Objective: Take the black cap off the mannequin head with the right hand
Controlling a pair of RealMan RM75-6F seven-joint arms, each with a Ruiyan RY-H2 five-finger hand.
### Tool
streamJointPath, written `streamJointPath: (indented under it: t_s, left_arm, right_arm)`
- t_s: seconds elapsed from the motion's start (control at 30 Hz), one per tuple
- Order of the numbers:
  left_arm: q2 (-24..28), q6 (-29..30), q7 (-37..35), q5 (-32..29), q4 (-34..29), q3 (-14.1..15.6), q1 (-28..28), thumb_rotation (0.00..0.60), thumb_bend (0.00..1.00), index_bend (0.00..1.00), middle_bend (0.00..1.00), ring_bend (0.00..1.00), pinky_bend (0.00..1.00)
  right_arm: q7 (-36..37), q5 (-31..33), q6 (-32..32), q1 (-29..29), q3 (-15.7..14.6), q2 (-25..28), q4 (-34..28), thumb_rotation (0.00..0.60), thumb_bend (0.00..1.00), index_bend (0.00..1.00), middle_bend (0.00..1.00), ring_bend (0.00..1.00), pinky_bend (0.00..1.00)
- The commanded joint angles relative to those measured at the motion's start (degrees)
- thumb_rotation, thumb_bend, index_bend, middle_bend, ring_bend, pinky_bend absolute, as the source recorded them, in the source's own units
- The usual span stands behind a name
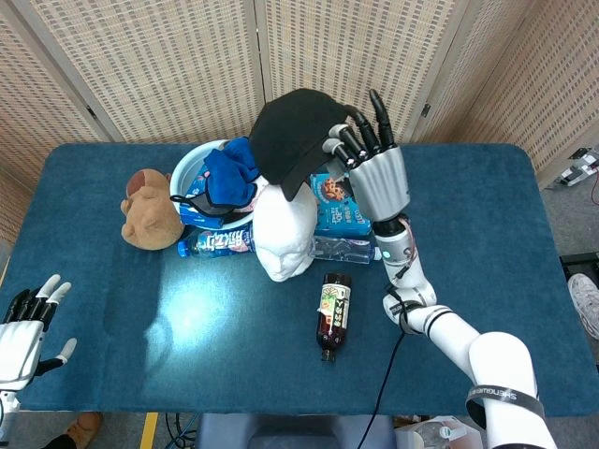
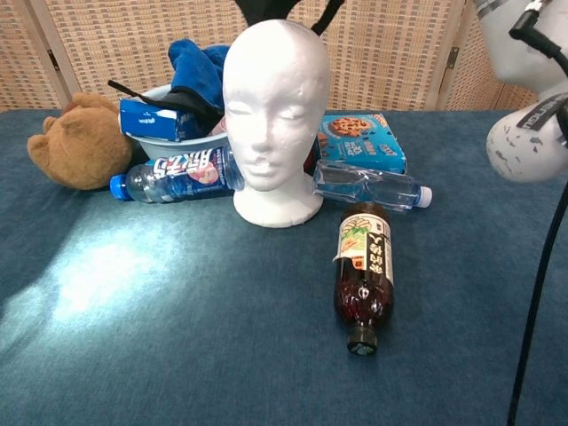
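The right hand (image 1: 372, 168) grips the black cap (image 1: 295, 136) by its edge, fingers curled into the fabric, and holds it in the air above the bare white mannequin head (image 1: 284, 234), which stands near the middle of the table (image 1: 487, 234). The likeliest trouble is the cap slipping from a shallow edge grip, or its hanging brim catching the foam head and tipping it onto the bottles lying beside it. The blue cloth-covered table fills the scene, backed by woven panel screens (image 1: 168, 65) along its far edge; a bowl (image 1: 187, 182) of blue items, a plush bear (image 1: 150, 208) and a cookie box (image 1: 339, 206) crowd the far side. The left hand (image 1: 23, 323) rests open off the near left corner.
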Motion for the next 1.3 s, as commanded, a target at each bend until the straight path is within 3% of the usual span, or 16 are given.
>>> streamJointPath:
  t_s: [0.03, 0.37, 0.47, 0.83, 1.07, 1.3]
  left_arm:
    - [-0.1, -0.1, 0.0, 0.0, 0.0, 0.0, -0.1, 0.600, 0.28, 0.07, 0.00, 0.07, 0.00]
    - [-0.4, -0.7, -0.2, 0.4, 0.3, 0.0, -0.6, 0.600, 0.28, 0.07, 0.00, 0.07, 0.00]
    - [-0.5, -0.9, -0.2, 0.6, 0.3, 0.0, -0.8, 0.600, 0.28, 0.07, 0.00, 0.07, 0.00]
    - [-0.5, -1.2, -0.5, 0.9, 0.4, 0.3, -0.9, 0.600, 0.28, 0.07, 0.00, 0.07, 0.00]
    - [-0.6, -1.3, -0.6, 1.1, 0.5, 0.4, -1.0, 0.600, 0.28, 0.07, 0.00, 0.07, 0.00]
    - [-0.5, -1.2, -0.6, 1.1, 0.4, 0.6, -1.0, 0.600, 0.28, 0.07, 0.00, 0.07, 0.00]
  right_arm:
    - [1.2, 1.5, -0.2, -0.5, 0.7, 1.6, 1.3, 0.600, 0.54, 0.91, 0.47, 0.23, 0.00]
    - [-0.3, 1.0, 3.0, -7.9, -4.1, 5.5, -2.3, 0.600, 0.54, 0.91, 0.47, 0.23, 0.00]
    - [0.1, 1.7, 0.8, -9.2, -4.9, 6.9, -2.9, 0.600, 0.54, 0.91, 0.47, 0.23, 0.00]
    - [-2.6, 0.5, 3.9, -18.8, -11.1, 7.2, -7.8, 0.600, 0.54, 0.91, 0.47, 0.23, 0.00]
    - [-2.3, 1.1, 3.1, -22.3, -12.7, 6.3, -9.9, 0.600, 0.54, 0.91, 0.47, 0.23, 0.00]
    - [-0.6, 1.6, 1.6, -24.0, -13.5, 3.4, -7.3, 0.600, 0.54, 0.91, 0.48, 0.23, 0.00]
